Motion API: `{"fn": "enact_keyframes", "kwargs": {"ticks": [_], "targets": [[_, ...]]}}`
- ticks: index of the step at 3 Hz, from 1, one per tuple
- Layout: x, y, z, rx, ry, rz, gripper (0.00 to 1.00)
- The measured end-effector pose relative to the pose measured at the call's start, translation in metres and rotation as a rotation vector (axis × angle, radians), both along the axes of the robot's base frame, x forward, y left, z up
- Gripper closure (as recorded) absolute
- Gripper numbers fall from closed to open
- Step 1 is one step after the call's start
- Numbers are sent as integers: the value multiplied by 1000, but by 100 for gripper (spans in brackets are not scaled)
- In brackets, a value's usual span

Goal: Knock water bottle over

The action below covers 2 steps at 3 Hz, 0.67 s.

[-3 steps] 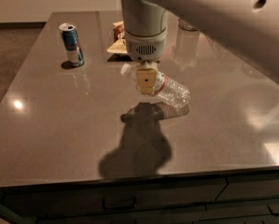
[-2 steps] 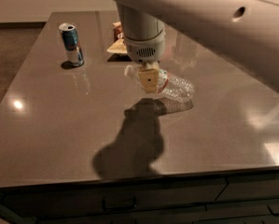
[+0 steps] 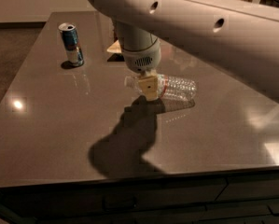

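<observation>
1. The bottle [image 3: 176, 87] lies on its side near the middle of the surface [image 3: 41, 129], with its cap end pointing left and its base pointing right.
2. A second ago it sat slanted, with the base dipping toward the lower right. It now runs almost level across the view, in much the same spot.
3. The hand [image 3: 148, 86] hangs straight down from the arm [image 3: 199, 27] and overlaps the bottle's neck end, just by the reddish label stripe. Whether it is spread, pressed together or pinching the bottle cannot be told.
4. The hand sits a touch lower in the view than before.
5. The arm has swung — it now spans the whole top of the view from upper left to right edge, where earlier it covered only the upper right.
6. The shadow [image 3: 125, 146] has widened and spread toward the front edge.
7. The can [image 3: 72, 44] stands upright at the far left, well apart from the bottle — unmoved.
</observation>
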<state>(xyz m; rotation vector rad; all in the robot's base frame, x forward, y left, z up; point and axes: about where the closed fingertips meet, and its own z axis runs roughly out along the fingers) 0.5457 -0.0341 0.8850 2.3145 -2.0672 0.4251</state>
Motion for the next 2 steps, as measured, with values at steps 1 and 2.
{"fn": "enact_keyframes", "kwargs": {"ticks": [1,2], "targets": [[-7,2,-16,2,47,24,0],[-4,4,-16,13,34,27,0]]}}
